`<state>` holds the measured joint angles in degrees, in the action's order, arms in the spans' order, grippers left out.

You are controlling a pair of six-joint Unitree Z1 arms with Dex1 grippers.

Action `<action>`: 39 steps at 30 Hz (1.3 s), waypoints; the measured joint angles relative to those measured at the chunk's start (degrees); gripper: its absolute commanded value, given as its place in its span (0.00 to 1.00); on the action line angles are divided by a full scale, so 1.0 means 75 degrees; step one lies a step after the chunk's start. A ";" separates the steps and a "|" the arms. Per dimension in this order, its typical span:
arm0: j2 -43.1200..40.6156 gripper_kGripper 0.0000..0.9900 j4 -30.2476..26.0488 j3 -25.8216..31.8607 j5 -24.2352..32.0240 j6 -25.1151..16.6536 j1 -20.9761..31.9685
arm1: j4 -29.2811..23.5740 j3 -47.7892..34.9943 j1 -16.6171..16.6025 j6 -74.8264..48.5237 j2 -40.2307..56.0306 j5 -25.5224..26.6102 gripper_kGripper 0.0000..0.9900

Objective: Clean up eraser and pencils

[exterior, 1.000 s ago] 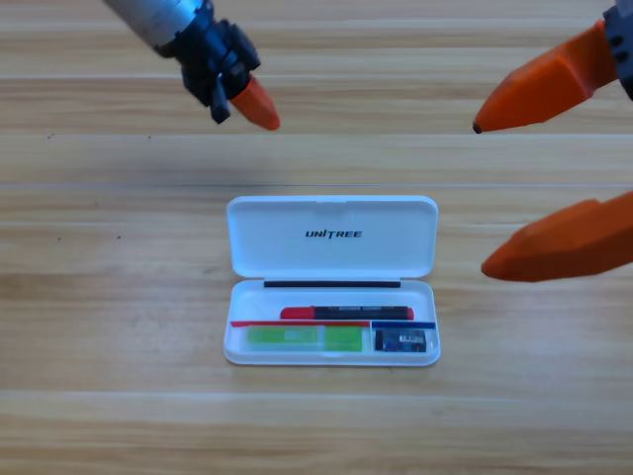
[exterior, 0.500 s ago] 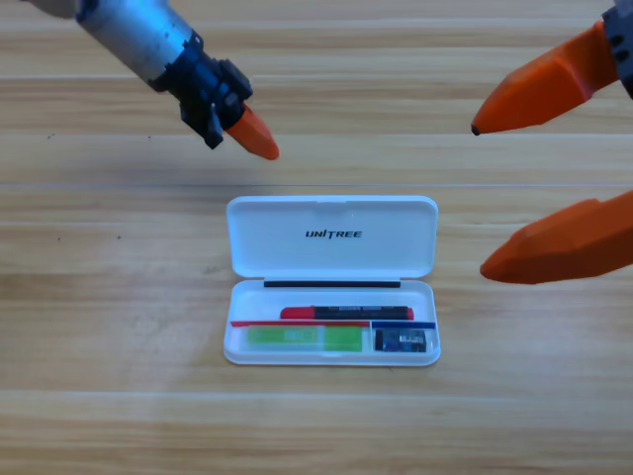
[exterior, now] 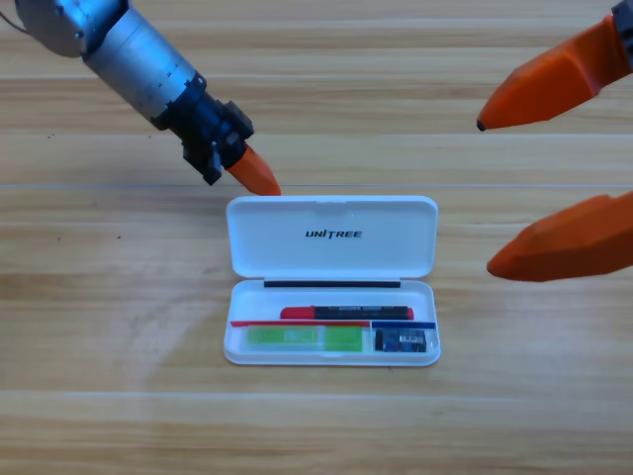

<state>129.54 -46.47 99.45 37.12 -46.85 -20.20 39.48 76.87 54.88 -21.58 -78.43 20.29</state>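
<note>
A wooden table point(exterior: 99, 396) holds 1 open white case point(exterior: 331, 237), lid laid back. Its tray contains 1 pencil, 1 thin red-and-blue stick, 1 flat green item and 1 eraser: 1 black pencil with a red cap point(exterior: 346, 313) lies above the stick and the green point(exterior: 302, 337) item, with the dark eraser point(exterior: 401, 340) at lower right. The left gripper point(exterior: 259, 177) points at the lid's upper left corner; its finger gap cannot be told. The right gripper point(exterior: 519, 193) waits at the right edge, fingers wide apart.

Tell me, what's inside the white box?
Inside the open white case lie the black-and-red pencil, the thin red-and-blue stick, the flat green item and the eraser. Anything beneath them is hidden.
</note>
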 measured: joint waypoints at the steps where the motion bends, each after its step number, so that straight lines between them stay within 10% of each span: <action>1: 0.0000 0.00 0.0000 -0.0030 0.0063 -0.0011 0.0000 | 0.0000 0.0000 0.0000 0.0000 0.0000 0.0022 1.00; 39: -0.0785 0.00 0.0421 -0.1796 0.0470 -0.0209 -0.0729 | 0.0000 -0.0009 0.0000 0.0011 -0.0001 0.0216 1.00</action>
<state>123.65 -43.31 85.98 40.64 -48.42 -25.66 39.47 76.81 54.88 -21.50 -78.44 21.91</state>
